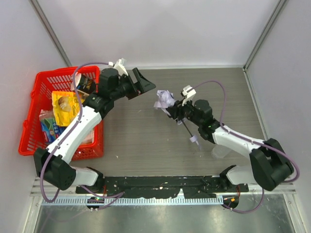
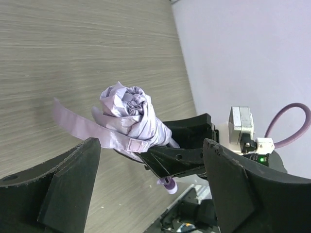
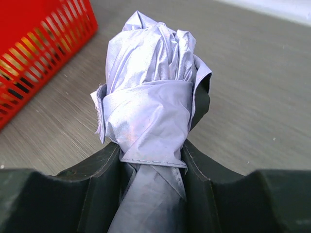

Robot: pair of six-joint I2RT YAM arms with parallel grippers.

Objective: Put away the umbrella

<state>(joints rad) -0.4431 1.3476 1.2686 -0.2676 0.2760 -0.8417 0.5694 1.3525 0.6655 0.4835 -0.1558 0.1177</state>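
- The umbrella (image 3: 150, 97), a crumpled lavender fabric bundle on a thin black shaft, was clamped in the right gripper (image 1: 176, 109), well right of the red mesh basket (image 1: 30, 138).
- The left gripper (image 1: 144, 85) was held spread wide, with nothing gripped.

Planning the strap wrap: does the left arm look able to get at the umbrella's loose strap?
Probably yes: the left gripper, jaws open, faces the umbrella, whose strap sticks out free with nothing between.

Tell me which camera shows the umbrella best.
The right wrist view: the umbrella fills the frame, fabric clamped in the right pincer. The left wrist view shows it smaller, strap sticking out. The overhead view shows it tiny, though with its shaft.
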